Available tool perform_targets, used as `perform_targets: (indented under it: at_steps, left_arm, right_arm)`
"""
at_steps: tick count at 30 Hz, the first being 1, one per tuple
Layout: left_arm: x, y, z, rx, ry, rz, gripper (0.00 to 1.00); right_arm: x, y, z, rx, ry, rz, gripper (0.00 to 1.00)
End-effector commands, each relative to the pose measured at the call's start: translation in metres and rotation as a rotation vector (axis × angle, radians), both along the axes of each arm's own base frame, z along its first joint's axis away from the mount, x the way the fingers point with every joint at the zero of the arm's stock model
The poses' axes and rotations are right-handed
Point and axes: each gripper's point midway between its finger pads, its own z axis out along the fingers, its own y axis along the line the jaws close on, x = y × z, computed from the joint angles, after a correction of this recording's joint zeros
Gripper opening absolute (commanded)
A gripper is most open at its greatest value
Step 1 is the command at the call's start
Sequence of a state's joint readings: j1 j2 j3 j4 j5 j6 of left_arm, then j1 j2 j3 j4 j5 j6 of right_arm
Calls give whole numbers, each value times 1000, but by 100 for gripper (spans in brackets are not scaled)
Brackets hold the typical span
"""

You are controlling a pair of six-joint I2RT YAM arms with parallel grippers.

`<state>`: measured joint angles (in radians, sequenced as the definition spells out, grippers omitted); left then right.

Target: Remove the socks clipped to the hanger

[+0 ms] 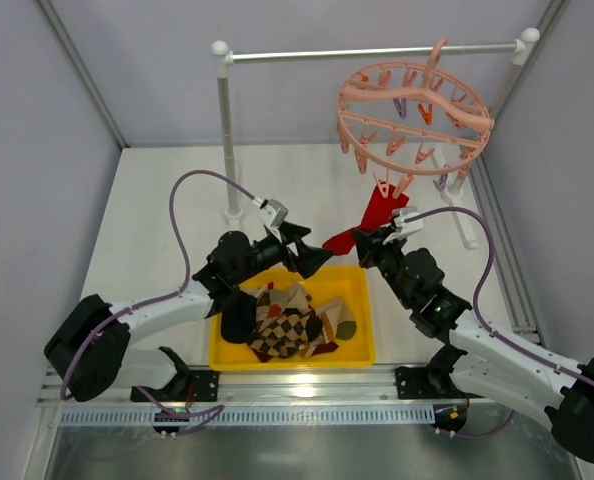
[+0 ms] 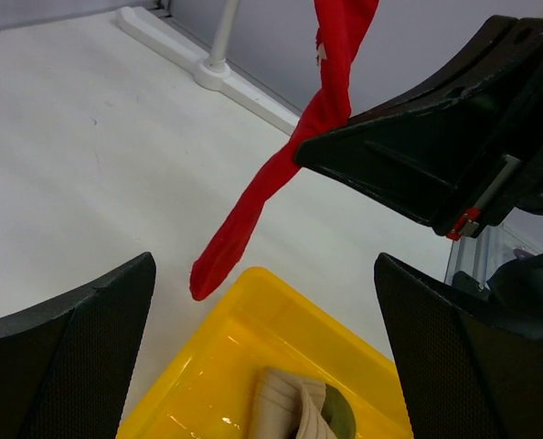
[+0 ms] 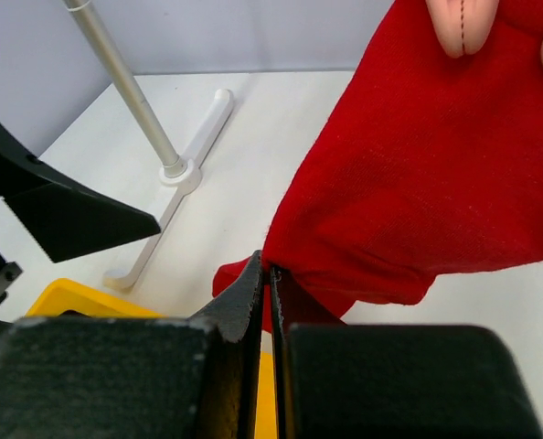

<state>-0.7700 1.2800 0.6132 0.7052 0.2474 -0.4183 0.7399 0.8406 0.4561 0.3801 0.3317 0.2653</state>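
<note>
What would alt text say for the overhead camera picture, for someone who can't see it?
A red sock hangs clipped to a pink ring hanger, and the right arm's fingers pinch its lower part. The left arm's fingers are open beside it, above a yellow bin holding a pile of patterned socks.

Bare white tabletop (image 1: 157, 200) lies open left of the white-and-metal rail stand's upright post (image 1: 226, 130), and between that post and the plain red fabric sock (image 1: 382, 212). Overhead right, the round salmon-pink plastic ring hanger (image 1: 414, 110) with dangling clips crowds the air above the right gripper (image 1: 362, 243), pinched on the sock; the wide-spread left gripper (image 1: 315, 250) sits just beside it. Beneath both, a yellow plastic bin (image 1: 362, 355) heaped with patterned socks (image 1: 292, 325) sits on the table.
</note>
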Motion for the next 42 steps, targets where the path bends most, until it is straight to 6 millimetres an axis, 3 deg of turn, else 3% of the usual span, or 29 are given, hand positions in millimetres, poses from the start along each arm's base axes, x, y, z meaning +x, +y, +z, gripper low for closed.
perform_targets:
  at_steps: [1,7,17,18,19,20,22,23,26,28,29,30,31,32,33,35,36,37,39,40,42]
  left_arm:
    - [5,-13,24,-50,-117,-43,100]
    - [8,-35,1,-1,-110,-82,100]
    - [18,-64,-7,-6,-107,-82,97]
    - [19,-66,-2,-17,-114,-83,88]
    - [20,-68,-1,-21,-113,-80,58]
    - [21,-71,-3,-24,-103,-80,45]
    - [22,-76,0,-31,-97,-88,9]
    - [21,-79,-1,-30,-92,-93,0]
    - [20,-86,-7,-16,-79,-96,0]
    - [22,-85,-13,-10,-68,-81,0]
    - [21,-85,-15,-8,-63,-74,0]
    - [22,-83,-15,-9,-58,-65,0]
    - [23,-80,-17,-6,-50,-46,0]
    - [24,-78,-18,-1,-41,-38,0]
    - [24,-76,-20,4,-34,-31,0]
    - [22,-74,-22,17,-21,-25,0]
    - [21,-72,-21,19,-18,-20,0]
    - [18,-72,-18,18,-22,-23,0]
    - [14,-72,-18,30,-17,-29,0]
    - [11,-73,-15,30,-19,-29,0]
    - [8,-76,-14,48,-6,-33,0]
  right_arm:
    - [-2,5,32,82,-49,2,4]
    - [-6,8,44,104,-68,27,4]
    - [-12,17,44,121,-48,82,4]
    - [-14,18,43,121,-42,88,4]
    - [-15,17,43,120,-41,90,4]
    - [-15,17,43,121,-39,88,4]
    - [-17,15,42,121,-39,90,4]
    - [-18,14,42,121,-38,88,4]
    - [-21,11,45,113,-37,85,6]
    - [-22,6,42,83,-21,73,15]
    - [-23,4,48,78,-24,68,34]
    - [-25,2,41,47,3,66,47]
    - [-28,-3,51,48,-13,60,60]
    - [-30,-6,52,38,-8,57,94]
    - [-34,-11,47,11,16,55,99]
    - [-45,-25,59,20,-8,44,100]
    - [-49,-32,56,4,2,34,100]
    - [-57,-43,72,29,-38,20,100]
    - [-59,-60,78,15,-47,-42,100]
    - [-61,-68,93,25,-69,-67,100]
    - [-54,-79,95,-42,-48,-136,100]
